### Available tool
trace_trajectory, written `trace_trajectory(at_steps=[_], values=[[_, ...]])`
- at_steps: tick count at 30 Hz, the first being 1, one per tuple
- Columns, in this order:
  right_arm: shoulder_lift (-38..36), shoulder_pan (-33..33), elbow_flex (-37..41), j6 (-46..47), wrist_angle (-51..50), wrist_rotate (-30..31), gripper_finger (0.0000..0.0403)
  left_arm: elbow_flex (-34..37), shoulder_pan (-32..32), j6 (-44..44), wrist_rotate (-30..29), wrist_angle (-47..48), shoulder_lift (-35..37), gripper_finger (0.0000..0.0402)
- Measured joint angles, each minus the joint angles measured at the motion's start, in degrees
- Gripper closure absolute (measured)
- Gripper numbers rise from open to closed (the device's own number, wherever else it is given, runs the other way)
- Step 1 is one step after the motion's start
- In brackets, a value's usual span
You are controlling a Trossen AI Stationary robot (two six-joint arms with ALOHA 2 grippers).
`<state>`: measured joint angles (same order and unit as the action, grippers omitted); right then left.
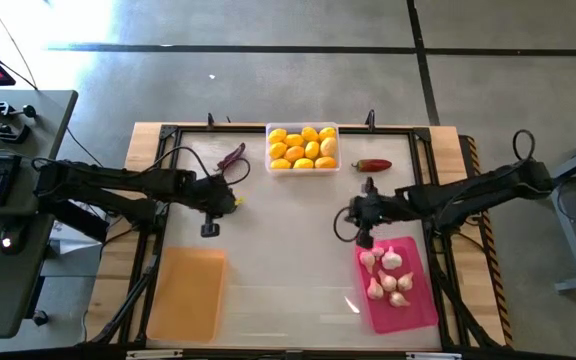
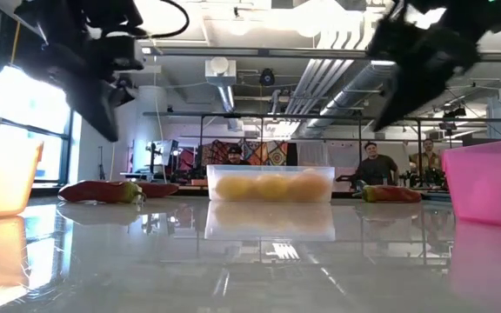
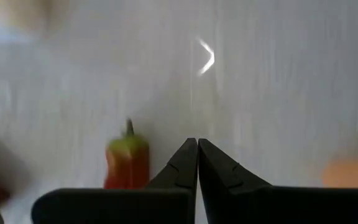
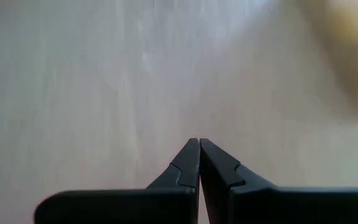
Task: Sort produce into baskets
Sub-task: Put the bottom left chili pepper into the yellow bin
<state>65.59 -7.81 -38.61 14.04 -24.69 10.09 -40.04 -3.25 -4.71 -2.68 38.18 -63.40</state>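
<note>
Both grippers closed, empty. I'd open the left gripper [image 1: 211, 229], swing toward the chili peppers [image 1: 231, 157] left of the clear tray [image 1: 303, 128]; right gripper [image 1: 360, 236] moves too.

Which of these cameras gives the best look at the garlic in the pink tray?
The high view: it looks straight down on the garlic bulbs lying in the pink tray. The low view shows only the tray's wall, hiding the bulbs. Neither wrist view shows them.
</note>
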Motion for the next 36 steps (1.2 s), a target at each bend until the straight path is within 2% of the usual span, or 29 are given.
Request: trace_trajectory(at_steps=[3, 7, 13, 18, 22, 27, 36], values=[[1.32, 2.92, 0.02, -5.90, 5.58, -0.44, 0.0403, -0.30, 0.40, 0.01, -0.19, 5.05, -0.01, 0.0398], [4.42, 6.81, 0.07, -13.30, 14.58, -3.33, 0.0403, -0.47, 0.34, 1.07, -1.42, 5.38, -0.53, 0.0371], [8.63, 10.89, 0.07, -19.53, 23.13, -8.84, 0.0403, -0.48, -1.21, 1.60, -4.73, 5.48, -3.31, 0.0293], [9.15, 12.78, 0.07, -20.72, 24.28, -9.39, 0.0403, -0.50, -3.40, -1.25, -7.07, 5.53, -7.42, 0.0225], [9.15, 13.22, 0.07, -21.95, 25.10, -9.54, 0.0403, -1.18, -4.80, -3.91, -9.65, 6.19, -11.45, 0.0190], [9.15, 13.18, 0.07, -22.04, 25.83, -9.56, 0.0403, -3.34, -5.82, -4.90, -12.04, 7.45, -16.14, 0.0179], [9.15, 13.18, 0.07, -22.72, 25.81, -9.54, 0.0403, -3.51, -6.88, -9.48, -11.06, 10.08, -22.97, 0.0181]])
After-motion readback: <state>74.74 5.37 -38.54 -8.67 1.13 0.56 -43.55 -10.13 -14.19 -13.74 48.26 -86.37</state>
